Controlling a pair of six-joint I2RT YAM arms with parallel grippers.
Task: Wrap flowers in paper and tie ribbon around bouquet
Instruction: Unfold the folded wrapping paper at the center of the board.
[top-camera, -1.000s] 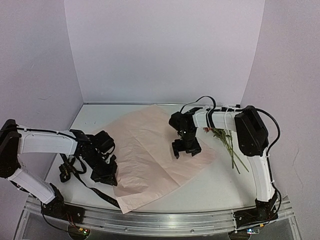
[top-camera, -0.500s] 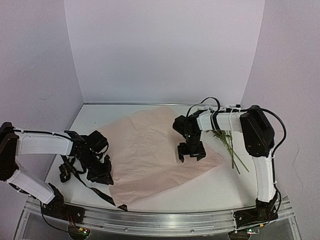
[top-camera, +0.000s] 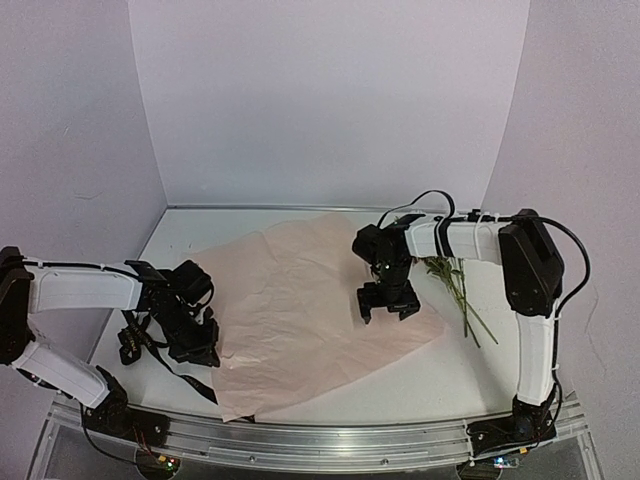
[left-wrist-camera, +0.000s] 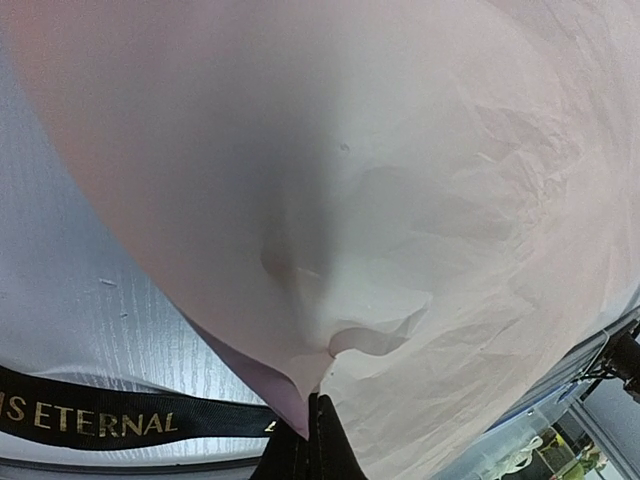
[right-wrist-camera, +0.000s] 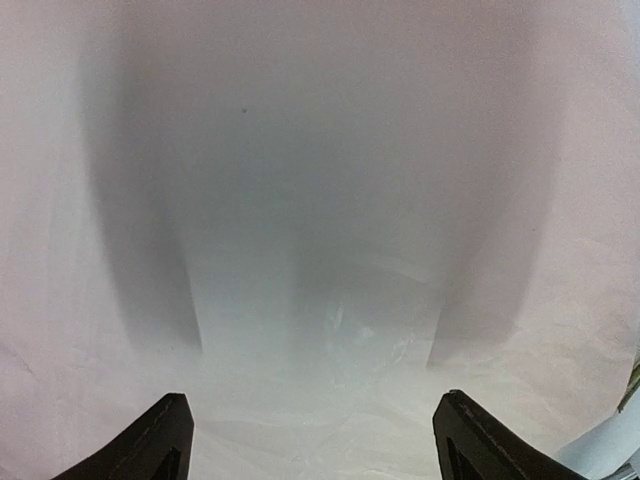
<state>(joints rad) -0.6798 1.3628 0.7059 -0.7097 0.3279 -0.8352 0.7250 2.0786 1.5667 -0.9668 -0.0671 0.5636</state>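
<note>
The paper (top-camera: 300, 310) lies spread across the middle of the worktop (top-camera: 450, 370): a big pale pink sheet, thin and crinkled, with its far corner toward the back wall and a near corner close to the bottom rail. Its left edge looks lifted and bowed, and in the left wrist view the sheet billows across nearly the whole frame.

Right of centre, the flowers (top-camera: 455, 285) rest on the bare worktop just off the sheet's right edge. Only thin green stems and a few leaves show, because the right arm covers the blooms. At lower left the ribbon (top-camera: 135, 340) sits in a loose black tangle under the left arm. A flat stretch with gold lettering crosses the bottom left of the wrist view and runs under the paper's edge.

The left claw (top-camera: 200, 350) is clenched tight on the paper's left edge, with the sheet pinched between its closed fingers. The right claw (top-camera: 388, 305) hangs over the sheet's right part, spread wide and gripping nothing. Whether its tips touch the paper cannot be told.
</note>
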